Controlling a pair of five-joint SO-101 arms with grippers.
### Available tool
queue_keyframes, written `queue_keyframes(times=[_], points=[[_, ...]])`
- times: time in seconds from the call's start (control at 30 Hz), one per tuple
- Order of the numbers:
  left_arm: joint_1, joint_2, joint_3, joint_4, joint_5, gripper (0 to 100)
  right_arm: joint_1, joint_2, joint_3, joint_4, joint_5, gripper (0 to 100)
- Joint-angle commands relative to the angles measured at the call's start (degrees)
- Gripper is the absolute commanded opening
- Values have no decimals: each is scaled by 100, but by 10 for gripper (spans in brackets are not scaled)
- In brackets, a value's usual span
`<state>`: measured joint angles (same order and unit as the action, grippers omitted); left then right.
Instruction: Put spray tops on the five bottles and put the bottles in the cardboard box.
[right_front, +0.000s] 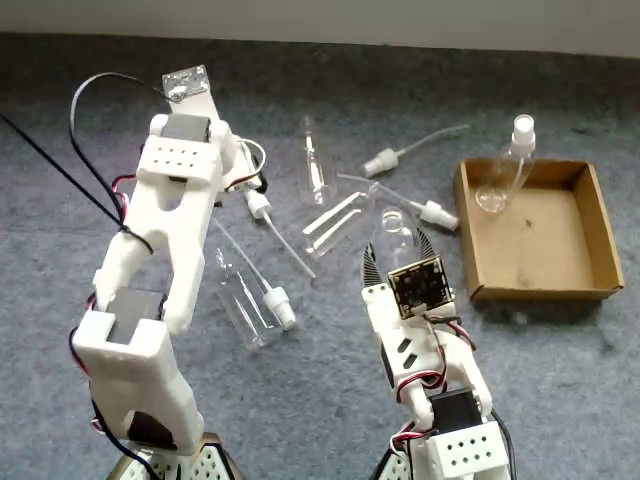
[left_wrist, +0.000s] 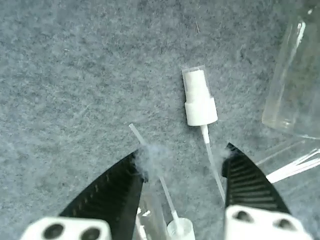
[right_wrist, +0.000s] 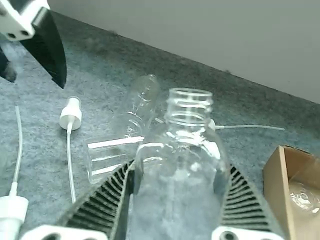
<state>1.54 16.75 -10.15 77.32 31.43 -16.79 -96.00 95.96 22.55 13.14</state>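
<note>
Right gripper (right_front: 397, 243) of mine is clamped on an upright, topless clear plastic bottle (right_wrist: 182, 145), near the brown cardboard box (right_front: 470, 232). Left gripper (left_wrist: 183, 152) hangs spread apart over a white spray top (left_wrist: 200, 105) lying on grey carpet (left_wrist: 75, 75).

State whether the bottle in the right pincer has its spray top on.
Off: the bottle in the right pincer has a bare, open neck.

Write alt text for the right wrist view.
The right gripper clasps a clear bottle, its neck open and uncapped. Beyond it on the grey carpet lie a second bottle and a loose spray top, with a corner of the cardboard box nearby.
</note>
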Motion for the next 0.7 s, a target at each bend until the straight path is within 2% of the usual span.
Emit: queue_keyframes(times=[0.0,0.3,0.67], points=[[286,963,-1200,-88,571,224,-31,-22,778,22,62,166],[312,2774,-2519,-44,1248,221,-40,-57,787,242,62,166],[321,3037,-2615,-79,1257,220,-40,-57,787,251,62,166]])
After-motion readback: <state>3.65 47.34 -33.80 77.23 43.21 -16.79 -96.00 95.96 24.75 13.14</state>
